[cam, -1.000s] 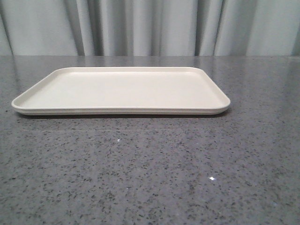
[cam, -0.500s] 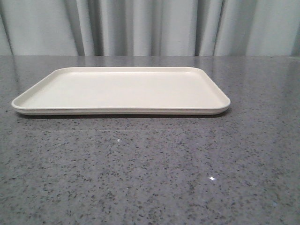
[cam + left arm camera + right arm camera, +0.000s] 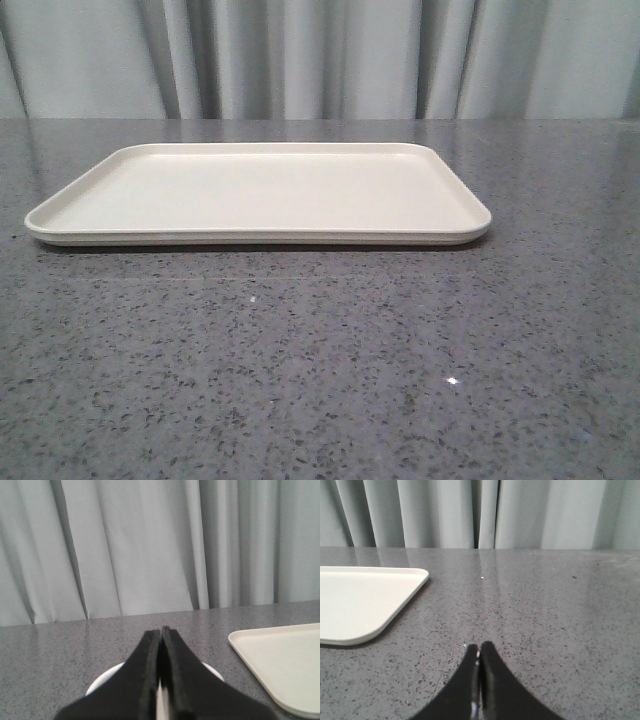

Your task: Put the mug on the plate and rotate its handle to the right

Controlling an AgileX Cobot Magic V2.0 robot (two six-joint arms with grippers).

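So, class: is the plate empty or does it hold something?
Empty. In the front view the plate shows only its bare cream surface inside the rim; the parts seen in both wrist views are bare too.

A grey speckled stone-look table (image 3: pixel 320 370) fills the lower part of the front view, its polished surface showing small bright glints of light. Behind its far edge hangs a pale grey-white curtain (image 3: pixel 320 55) in vertical folds, spanning the whole width, and it also appears behind the table in both wrist views
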